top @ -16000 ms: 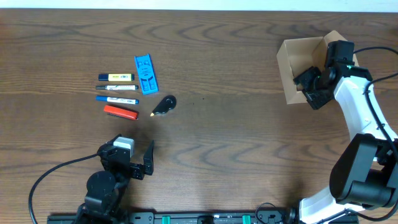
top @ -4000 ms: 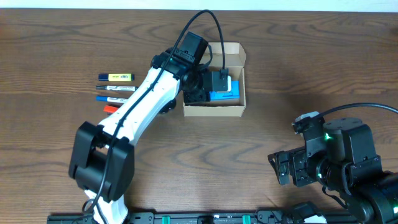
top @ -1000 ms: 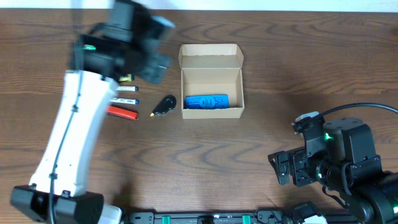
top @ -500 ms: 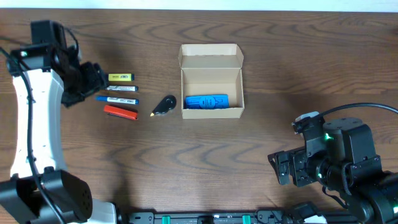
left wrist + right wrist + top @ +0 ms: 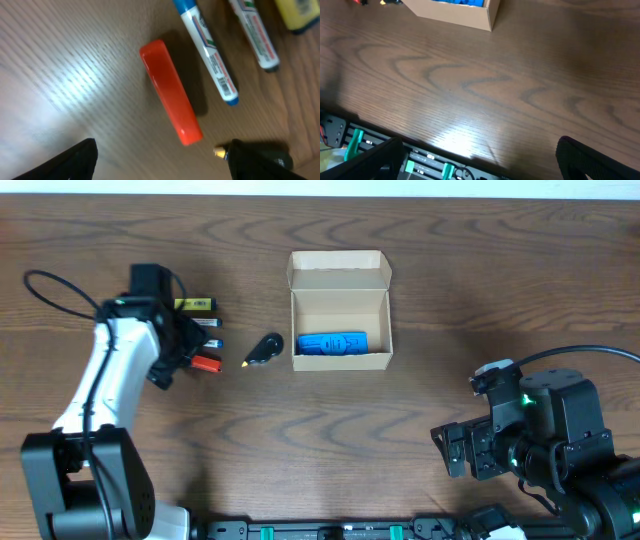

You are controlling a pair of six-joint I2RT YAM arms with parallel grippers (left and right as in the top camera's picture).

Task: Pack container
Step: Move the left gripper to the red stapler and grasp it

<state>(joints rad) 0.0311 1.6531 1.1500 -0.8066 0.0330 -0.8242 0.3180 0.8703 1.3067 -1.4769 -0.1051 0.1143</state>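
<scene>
Hovering, left tool (image 5: 161, 150) spread over red marker (image 5: 171, 92); risks bumping blue pen (image 5: 207, 55) alongside, or pinching askew and skidding it.

The left gripper (image 5: 178, 352) has swung from the box (image 5: 338, 272) to above the red marker (image 5: 170, 92). The blue case (image 5: 332, 342) now lies inside.

I've got my left arm (image 5: 108, 375) stretched forward, the left end effector (image 5: 175, 352) tipped downward, fingers (image 5: 75, 160) spread wide. The right end effector (image 5: 462, 452) rests tucked back on the right, jaws apart and, as far as I can tell, empty
</scene>
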